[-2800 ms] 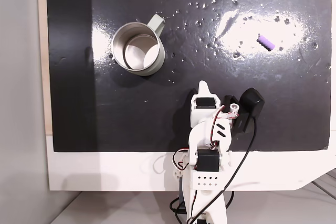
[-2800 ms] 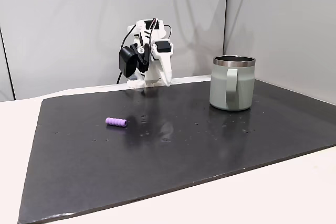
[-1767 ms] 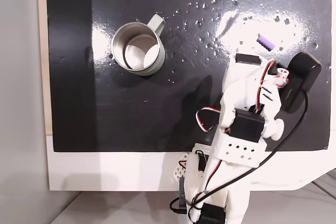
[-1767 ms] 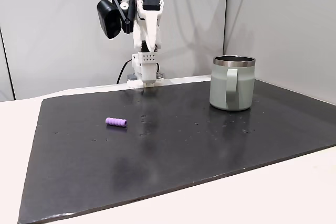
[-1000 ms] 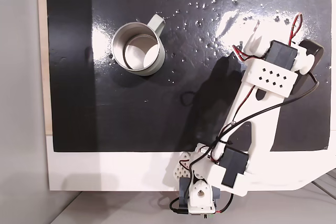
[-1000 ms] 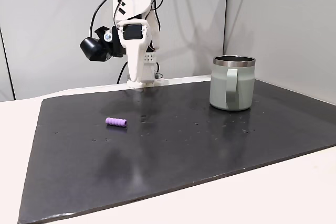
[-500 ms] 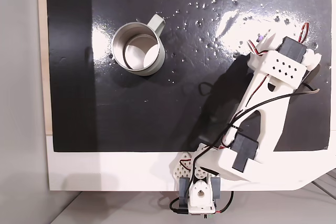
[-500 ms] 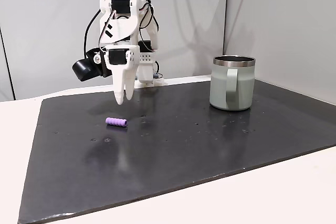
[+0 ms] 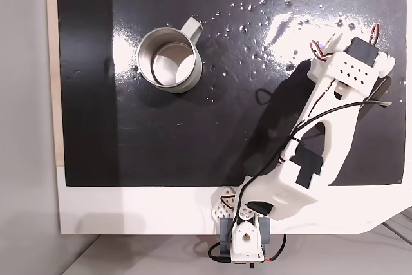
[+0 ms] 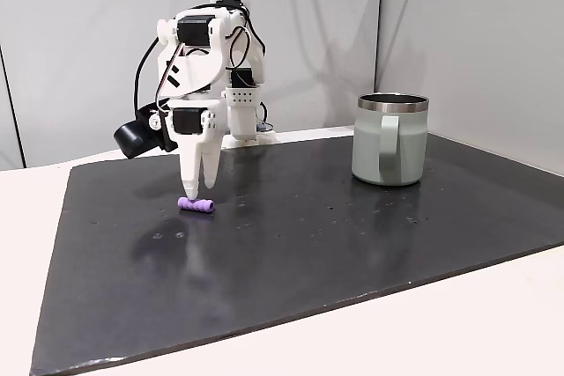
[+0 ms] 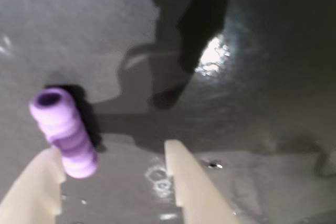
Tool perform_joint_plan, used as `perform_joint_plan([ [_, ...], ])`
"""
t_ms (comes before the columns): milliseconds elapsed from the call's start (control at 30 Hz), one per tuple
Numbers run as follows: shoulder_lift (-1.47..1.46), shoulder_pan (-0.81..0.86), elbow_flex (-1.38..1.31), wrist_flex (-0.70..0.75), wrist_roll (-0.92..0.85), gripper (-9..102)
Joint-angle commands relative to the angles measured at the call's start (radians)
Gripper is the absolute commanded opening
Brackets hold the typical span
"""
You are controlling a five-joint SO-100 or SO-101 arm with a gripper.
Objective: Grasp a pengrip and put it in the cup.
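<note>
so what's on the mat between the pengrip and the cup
Nothing: in a fixed view, bare black mat runs from the pengrip to the cup, apart from faint specks.

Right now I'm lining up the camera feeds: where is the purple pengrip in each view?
A fixed view, from above: hidden under the arm, upper right.
A fixed view, from the side: the pengrip lies left of centre, just below the gripper.
Wrist view: lower left, beside the left-hand finger.
Shared landmark: the open gripper.

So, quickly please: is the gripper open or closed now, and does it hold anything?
Gripper: open, holding nothing; the purple grip lies on the mat by one fingertip.
</note>
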Motion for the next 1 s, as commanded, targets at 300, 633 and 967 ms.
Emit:
perform_joint_plan([
  [300, -0.112, 0.021, -0.207, 0.038, -0.006, 18],
  [633, -0.130, 0.021, -0.230, 0.043, -0.009, 0],
  [967, -0.101, -0.021, -0.586, 0.288, 0.051, 0],
])
